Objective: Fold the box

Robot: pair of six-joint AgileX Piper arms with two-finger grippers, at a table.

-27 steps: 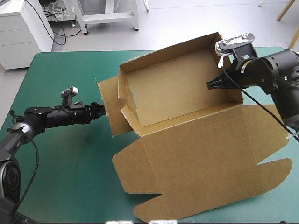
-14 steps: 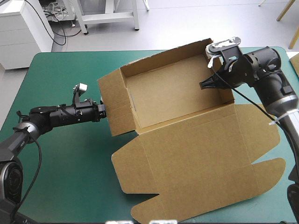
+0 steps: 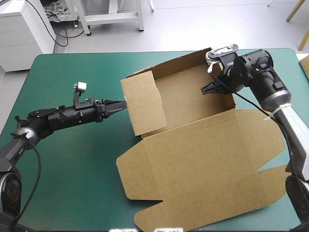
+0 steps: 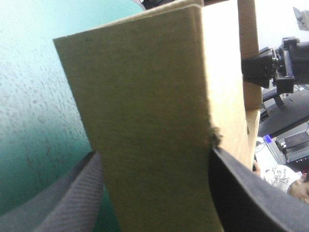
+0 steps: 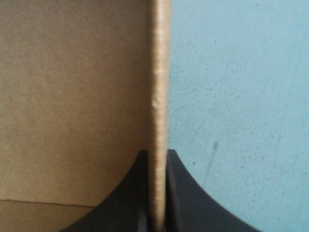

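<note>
The right end effector (image 3: 203, 90) is clamping the box (image 3: 203, 154) at its 3 o'clock wall; the left end effector (image 3: 123, 103), released, is straddling its 9 o'clock flap.

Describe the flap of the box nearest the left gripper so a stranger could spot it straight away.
On the teal-green table lies a brown box, its lid flat toward the near edge. At the tray's left end, ahead of the left gripper, one creased flap leans inward over the tray; the other walls stand upright.
</note>
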